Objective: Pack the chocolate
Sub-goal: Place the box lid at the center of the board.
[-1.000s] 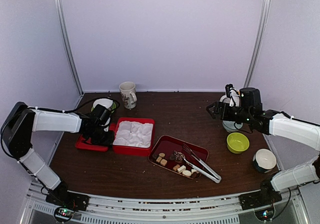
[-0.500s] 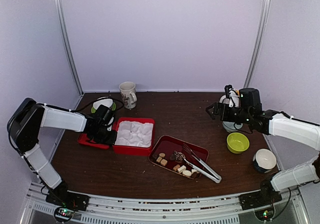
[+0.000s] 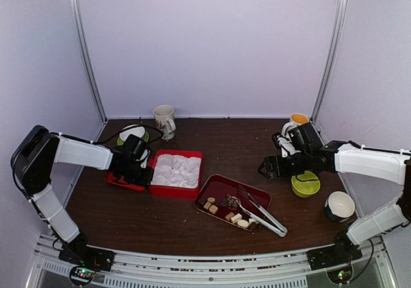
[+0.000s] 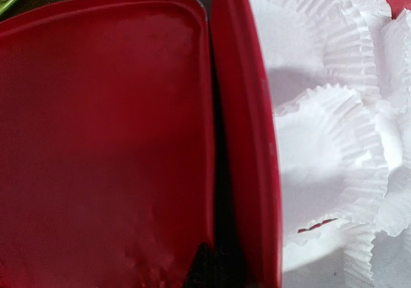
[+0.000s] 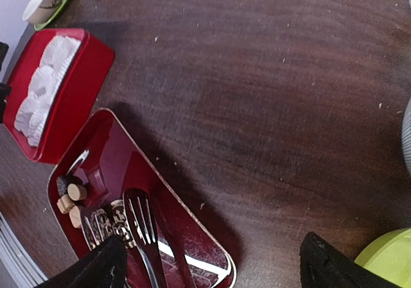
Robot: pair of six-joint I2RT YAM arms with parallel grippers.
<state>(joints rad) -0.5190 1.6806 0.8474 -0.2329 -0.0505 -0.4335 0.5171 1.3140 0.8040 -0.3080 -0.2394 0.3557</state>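
Chocolate [image 3: 209, 205] pieces lie on the dark red tray [image 3: 217, 186] beside the tongs [image 3: 260, 212], ready for picking. Right pincer [image 3: 265, 168] hovers spread wide near its far edge. Left pincer [image 3: 133, 170] sits closed at the red box [image 3: 174, 192], pushing it to the right.

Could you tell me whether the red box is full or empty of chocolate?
Empty: the red box holds only white paper cups; the chocolate lies on the tray.
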